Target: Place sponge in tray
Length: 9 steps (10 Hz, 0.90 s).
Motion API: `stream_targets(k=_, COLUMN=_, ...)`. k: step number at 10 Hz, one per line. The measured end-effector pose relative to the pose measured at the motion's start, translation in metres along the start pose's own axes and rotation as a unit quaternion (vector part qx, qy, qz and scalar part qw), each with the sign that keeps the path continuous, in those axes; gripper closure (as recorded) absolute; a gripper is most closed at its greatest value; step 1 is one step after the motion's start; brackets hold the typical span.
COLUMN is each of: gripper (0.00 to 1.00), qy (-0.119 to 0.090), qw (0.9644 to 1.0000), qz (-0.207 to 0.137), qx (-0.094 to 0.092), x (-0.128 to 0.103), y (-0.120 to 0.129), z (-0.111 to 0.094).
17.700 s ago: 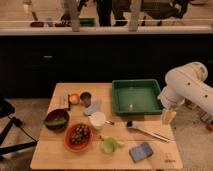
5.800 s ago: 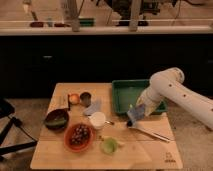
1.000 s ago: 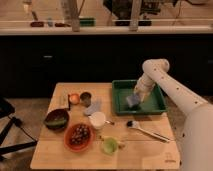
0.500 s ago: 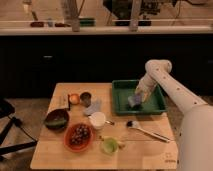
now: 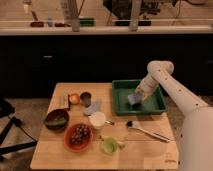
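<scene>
Here the gripper (image 5: pixel 138 94) sits low in the shallow rectangular green tray (image 5: pixel 151 106), fingers opening over the soft blue sponge (image 5: pixel 134 98), partly hiding it.

Hand (image 5: pixel 139 93) blurred above sponge (image 5: pixel 134 98); arm base cut off.

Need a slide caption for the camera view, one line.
Robot hand releases the blue sponge into the green tray on the wooden table.
</scene>
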Motion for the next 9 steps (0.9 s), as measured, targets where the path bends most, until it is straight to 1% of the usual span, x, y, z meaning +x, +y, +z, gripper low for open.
stream_targets(k=3, gripper=0.20, qy=0.000, qw=1.0000, qz=0.000, qx=-0.001, x=0.002, y=0.002, z=0.000)
stream_targets(k=6, gripper=0.20, qy=0.001, qw=1.0000, qz=0.004, qx=0.003, x=0.006, y=0.004, z=-0.002)
stream_targets(k=9, gripper=0.20, qy=0.005, qw=0.9997, qz=0.014, qx=0.018, x=0.014, y=0.004, z=-0.011)
